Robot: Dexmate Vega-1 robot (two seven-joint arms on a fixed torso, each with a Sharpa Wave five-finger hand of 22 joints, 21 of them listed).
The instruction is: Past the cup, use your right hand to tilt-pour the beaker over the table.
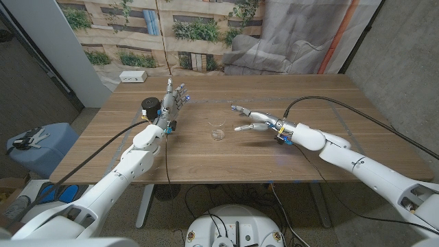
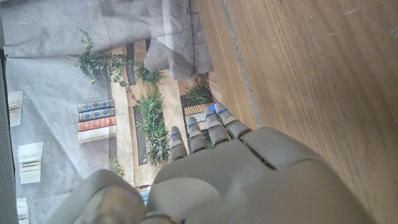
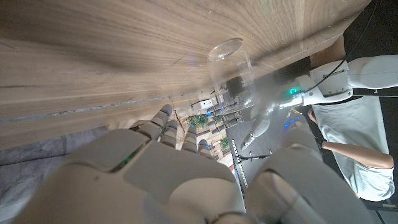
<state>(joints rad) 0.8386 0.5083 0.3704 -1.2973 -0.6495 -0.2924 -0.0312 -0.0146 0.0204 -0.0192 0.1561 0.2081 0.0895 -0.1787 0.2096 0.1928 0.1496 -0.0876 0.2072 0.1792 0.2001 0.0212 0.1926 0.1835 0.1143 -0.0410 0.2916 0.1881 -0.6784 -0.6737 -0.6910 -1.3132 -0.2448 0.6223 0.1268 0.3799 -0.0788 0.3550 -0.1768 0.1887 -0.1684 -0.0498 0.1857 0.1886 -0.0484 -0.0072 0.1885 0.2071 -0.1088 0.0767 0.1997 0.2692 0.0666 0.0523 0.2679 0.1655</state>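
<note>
Beaker (image 1: 218, 130) stands upright on the table (image 1: 302, 161), just beside the right hand's (image 1: 255, 121) spread, empty fingertips — clear, probably light, slick and breakable, so grip mid-wall. Left hand (image 1: 173, 101) — fingers apart, empty — waits well left of the beaker.

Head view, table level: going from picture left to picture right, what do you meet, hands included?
Black cup → left hand → clear beaker → right hand.
</note>
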